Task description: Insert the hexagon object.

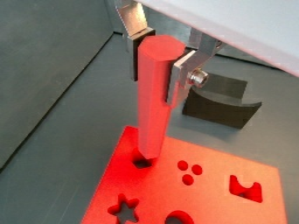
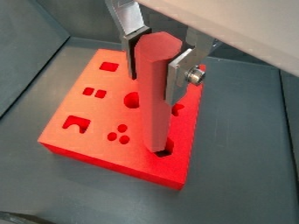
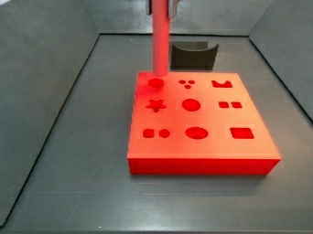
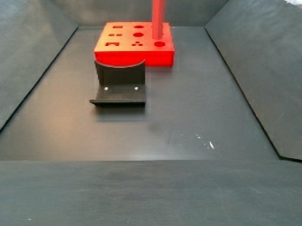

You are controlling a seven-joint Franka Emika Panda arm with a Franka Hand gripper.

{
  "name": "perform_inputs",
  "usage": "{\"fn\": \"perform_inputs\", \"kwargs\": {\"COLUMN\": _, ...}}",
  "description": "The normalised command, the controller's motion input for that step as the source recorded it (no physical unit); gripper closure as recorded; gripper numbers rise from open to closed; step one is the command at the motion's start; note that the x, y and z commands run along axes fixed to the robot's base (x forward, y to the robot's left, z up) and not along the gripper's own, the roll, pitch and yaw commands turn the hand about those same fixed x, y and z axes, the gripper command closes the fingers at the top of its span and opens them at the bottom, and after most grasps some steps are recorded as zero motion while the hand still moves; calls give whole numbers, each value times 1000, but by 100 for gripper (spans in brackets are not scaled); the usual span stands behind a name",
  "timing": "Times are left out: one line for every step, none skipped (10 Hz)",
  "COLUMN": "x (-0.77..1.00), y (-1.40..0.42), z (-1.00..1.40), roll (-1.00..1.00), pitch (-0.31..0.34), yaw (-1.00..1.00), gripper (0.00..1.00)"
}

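Note:
The hexagon object (image 1: 152,114) is a long red-pink prism, held upright. My gripper (image 1: 158,68) is shut on its upper end, with a silver finger and dark pad on each side; this also shows in the other wrist view (image 2: 156,70). The rod (image 2: 156,122) reaches down toward the flat red block (image 2: 111,109), and its lower end hovers just above a dark hole near a corner of the block. In both side views the rod (image 3: 159,46) (image 4: 157,22) is held just above the block (image 3: 210,119) (image 4: 118,57). The gripper is mostly above the frame there.
A small dark curved holder (image 1: 222,105) stands on the floor just beside the block, also seen in both side views (image 3: 192,55) (image 4: 120,84). The block has several other shaped holes. Grey sloping walls (image 3: 73,82) enclose the dark floor.

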Motion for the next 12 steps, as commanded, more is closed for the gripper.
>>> {"fn": "perform_inputs", "kwargs": {"x": 0, "y": -69, "z": -220, "roll": 0, "pitch": 0, "yaw": -209, "gripper": 100}}
{"fn": "perform_inputs", "kwargs": {"x": 0, "y": -34, "z": -189, "roll": 0, "pitch": 0, "yaw": -183, "gripper": 100}}
{"fn": "perform_inputs", "kwargs": {"x": 0, "y": 0, "z": -189, "roll": 0, "pitch": 0, "yaw": -163, "gripper": 100}}
{"fn": "perform_inputs", "kwargs": {"x": 0, "y": 0, "z": -191, "roll": 0, "pitch": 0, "yaw": -160, "gripper": 100}}
{"fn": "perform_inputs", "kwargs": {"x": 0, "y": -37, "z": -154, "roll": 0, "pitch": 0, "yaw": -149, "gripper": 100}}
{"fn": "perform_inputs", "kwargs": {"x": 0, "y": -20, "z": -174, "roll": 0, "pitch": 0, "yaw": -106, "gripper": 100}}
{"fn": "perform_inputs", "kwargs": {"x": 69, "y": 0, "z": -174, "roll": 17, "pitch": 0, "yaw": -29, "gripper": 100}}
{"fn": "perform_inputs", "kwargs": {"x": 206, "y": -97, "z": -146, "roll": 33, "pitch": 0, "yaw": 0, "gripper": 100}}
{"fn": "perform_inputs", "kwargs": {"x": 83, "y": -46, "z": -226, "roll": 41, "pitch": 0, "yaw": 0, "gripper": 100}}
{"fn": "perform_inputs", "kwargs": {"x": 200, "y": 0, "z": -246, "roll": 63, "pitch": 0, "yaw": 0, "gripper": 100}}
{"fn": "perform_inputs", "kwargs": {"x": 226, "y": 0, "z": -246, "roll": 97, "pitch": 0, "yaw": 80, "gripper": 100}}
{"fn": "perform_inputs", "kwargs": {"x": 134, "y": 0, "z": -243, "roll": 66, "pitch": -21, "yaw": 109, "gripper": 100}}
